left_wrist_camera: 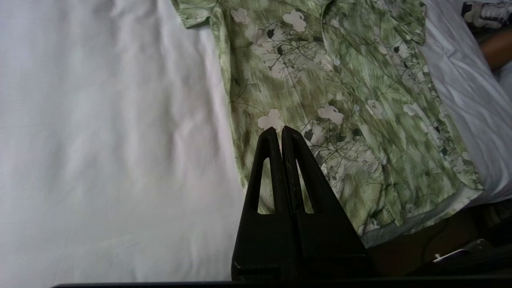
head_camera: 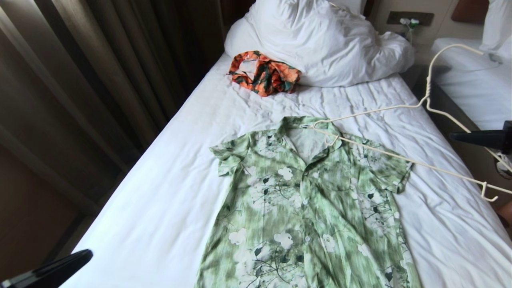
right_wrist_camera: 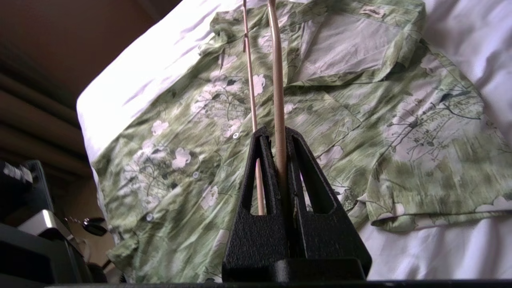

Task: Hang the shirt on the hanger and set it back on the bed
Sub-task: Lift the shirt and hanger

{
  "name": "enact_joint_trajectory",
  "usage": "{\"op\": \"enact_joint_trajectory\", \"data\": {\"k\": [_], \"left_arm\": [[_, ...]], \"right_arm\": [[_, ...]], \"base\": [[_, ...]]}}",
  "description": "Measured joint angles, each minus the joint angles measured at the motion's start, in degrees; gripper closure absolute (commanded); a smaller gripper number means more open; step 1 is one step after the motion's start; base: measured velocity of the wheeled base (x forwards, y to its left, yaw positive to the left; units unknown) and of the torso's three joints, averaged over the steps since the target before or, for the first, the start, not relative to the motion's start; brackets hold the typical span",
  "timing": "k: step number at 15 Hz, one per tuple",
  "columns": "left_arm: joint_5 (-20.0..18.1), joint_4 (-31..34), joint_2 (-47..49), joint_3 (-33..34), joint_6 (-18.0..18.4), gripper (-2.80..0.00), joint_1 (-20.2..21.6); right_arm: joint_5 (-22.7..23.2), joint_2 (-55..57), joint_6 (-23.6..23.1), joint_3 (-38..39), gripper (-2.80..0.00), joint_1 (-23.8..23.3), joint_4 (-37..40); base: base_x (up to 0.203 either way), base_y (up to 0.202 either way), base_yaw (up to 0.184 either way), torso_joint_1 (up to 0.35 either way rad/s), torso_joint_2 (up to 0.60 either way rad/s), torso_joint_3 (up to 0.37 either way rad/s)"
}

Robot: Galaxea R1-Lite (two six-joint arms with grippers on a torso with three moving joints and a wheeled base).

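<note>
So your right gripper (right_wrist_camera: 280,134) pinched the hanger (head_camera: 400,160) tight, its tip poking at the collar of the shirt (head_camera: 308,208), flat on the bed (head_camera: 160,192) (probably to slide inside). Your left gripper (left_wrist_camera: 279,131) hung shut, holding nothing.

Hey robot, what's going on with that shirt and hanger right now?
Right gripper shut on hanger, one end over the collar. Left gripper shut, empty. Shirt flat on bed. Nothing in the way.
</note>
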Motion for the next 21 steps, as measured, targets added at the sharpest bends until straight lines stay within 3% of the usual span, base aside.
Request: {"op": "enact_joint_trajectory", "data": {"k": [1,4,8,11,15,21], "left_arm": [[-1.6,-3.0,6.8,-1.9,-1.0,0.00,-0.9],[-3.8,-11.5,27.0,-8.3,-3.1,0.00,-5.0],[-2.6,-21.1,51.7,-21.6,-4.5,0.00,-11.6],[-0.5,-23.9,66.4,-36.0,-5.0,0.00,-16.2],[5.2,-24.3,82.4,-54.0,-5.1,0.00,-21.4],[19.8,-24.3,97.4,-74.1,-5.1,0.00,-28.5]], "right_arm": [[0.0,0.1,3.0,-1.2,0.00,-0.8,-0.1],[-0.5,0.7,4.5,-3.7,0.00,-1.6,0.1],[-0.5,1.7,6.7,-4.4,0.00,-1.9,0.4],[-0.4,2.2,9.1,-3.7,0.00,-2.2,-0.1],[-0.4,3.2,9.1,-2.8,0.00,-3.0,-0.9],[-0.4,4.5,9.2,-2.6,0.00,-5.8,-1.7]], "base": [[0.000,0.000,0.000,0.000,0.00,0.000],[0.000,0.000,0.000,0.000,0.00,0.000],[0.000,0.000,0.000,0.000,0.00,0.000],[0.000,0.000,0.000,0.000,0.00,0.000],[0.000,0.000,0.000,0.000,0.00,0.000],[0.000,0.000,0.000,0.000,0.00,0.000]]}}
